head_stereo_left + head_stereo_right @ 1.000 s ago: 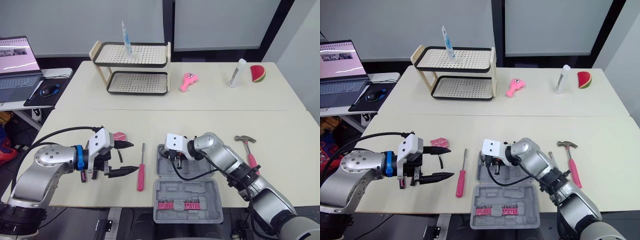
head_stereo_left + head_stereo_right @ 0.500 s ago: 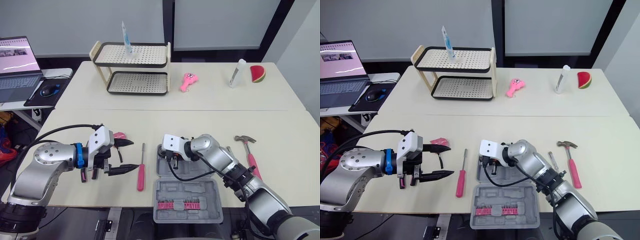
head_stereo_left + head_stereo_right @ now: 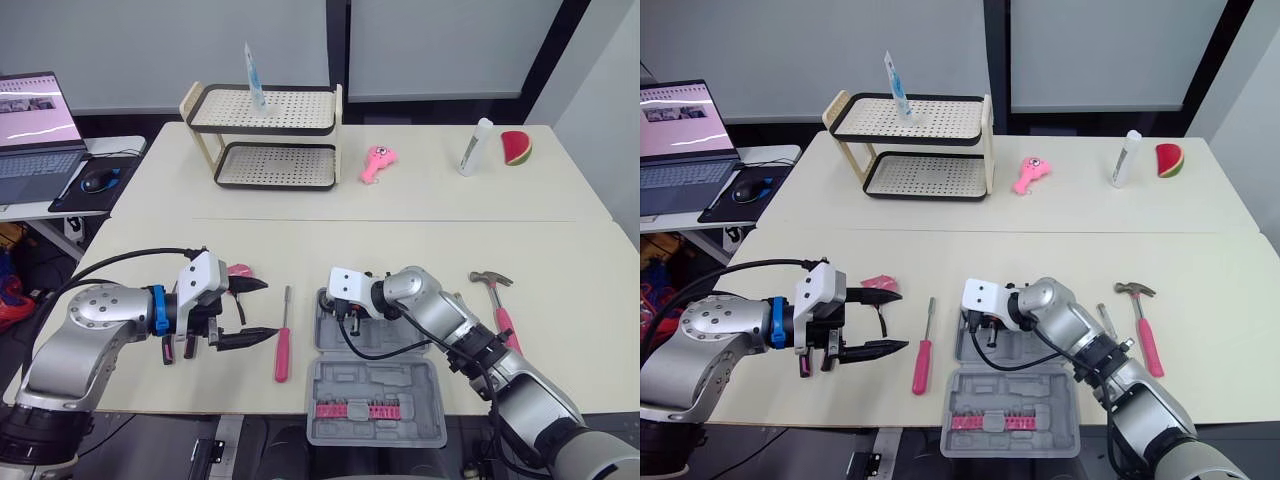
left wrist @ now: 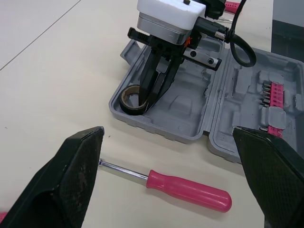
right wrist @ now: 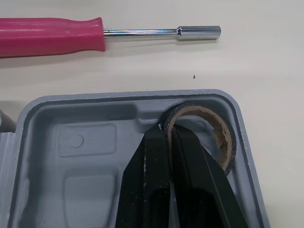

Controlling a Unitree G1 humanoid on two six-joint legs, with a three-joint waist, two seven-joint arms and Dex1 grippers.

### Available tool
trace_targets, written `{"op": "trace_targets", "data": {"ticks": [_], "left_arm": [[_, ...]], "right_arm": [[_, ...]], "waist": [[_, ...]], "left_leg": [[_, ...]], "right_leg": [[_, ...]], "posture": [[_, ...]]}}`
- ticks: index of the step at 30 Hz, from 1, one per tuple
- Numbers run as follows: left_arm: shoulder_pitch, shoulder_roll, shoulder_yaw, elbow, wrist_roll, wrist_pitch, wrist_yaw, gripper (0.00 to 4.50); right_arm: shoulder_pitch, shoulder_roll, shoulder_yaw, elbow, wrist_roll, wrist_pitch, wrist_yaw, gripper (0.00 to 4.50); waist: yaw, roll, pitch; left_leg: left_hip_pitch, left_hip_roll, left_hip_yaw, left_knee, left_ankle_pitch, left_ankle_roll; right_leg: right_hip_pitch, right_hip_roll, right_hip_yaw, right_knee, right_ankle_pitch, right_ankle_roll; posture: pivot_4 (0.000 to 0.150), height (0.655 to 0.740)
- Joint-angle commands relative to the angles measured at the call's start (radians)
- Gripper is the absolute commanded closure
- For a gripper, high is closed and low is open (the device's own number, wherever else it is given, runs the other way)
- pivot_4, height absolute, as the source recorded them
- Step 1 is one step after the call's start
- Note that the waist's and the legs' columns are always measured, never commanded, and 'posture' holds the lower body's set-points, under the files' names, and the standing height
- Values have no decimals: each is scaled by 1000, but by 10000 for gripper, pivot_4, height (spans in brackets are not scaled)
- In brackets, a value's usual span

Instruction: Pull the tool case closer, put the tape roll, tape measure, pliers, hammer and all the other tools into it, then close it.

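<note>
The grey tool case (image 3: pixel 322 345) lies open at the table's near edge, with pink bits in its near half. My right gripper (image 5: pixel 168 129) reaches down into the far-left corner of the case's far half. It is shut on the wall of the black tape roll (image 5: pixel 224 138), which rests in that corner. A pink-handled screwdriver (image 3: pixel 282 350) lies just left of the case. My left gripper (image 3: pixel 270 310) hovers open left of the screwdriver, with nothing between its fingers. A pink-handled hammer (image 3: pixel 497 302) lies to the right of the case, beyond my right arm.
A small pink object (image 3: pixel 238 271) lies by my left gripper's far finger. On the far table stand a two-tier rack (image 3: pixel 265 135), a pink toy (image 3: pixel 378 162), a white tube (image 3: pixel 475 147) and a watermelon slice (image 3: pixel 516 147). A laptop (image 3: pixel 35 125) sits far left.
My right gripper with the tape roll has edged slightly within the case's far-left corner. The left gripper has stayed open in place.
</note>
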Motion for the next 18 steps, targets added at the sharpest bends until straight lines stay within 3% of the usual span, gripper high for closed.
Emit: {"op": "trace_targets", "data": {"ticks": [1,3,5,18], "left_arm": [[-10,8,5,-14,-2,-7,6,0],[-11,10,4,-12,-2,-8,7,0],[-10,11,3,-13,-3,-8,7,0],[-10,15,0,-6,0,-14,0,0]], "right_arm": [[1,0,-6,-4,-7,-11,-3,44899],[-2,6,-12,-6,2,-20,-3,38876],[-7,6,-23,-19,11,-25,-2,36379],[48,-18,-117,-145,85,-50,-18,36379]], "waist": [[0,0,0],[0,0,0],[0,0,0],[1,0,0]], "left_leg": [[0,0,0,0,0,0],[0,0,0,0,0,0],[0,0,0,0,0,0],[0,0,0,0,0,0]], "right_leg": [[0,0,0,0,0,0],[0,0,0,0,0,0],[0,0,0,0,0,0],[0,0,0,0,0,0]], "posture": [[1500,7400],[1500,7400],[1500,7400],[1500,7400]]}}
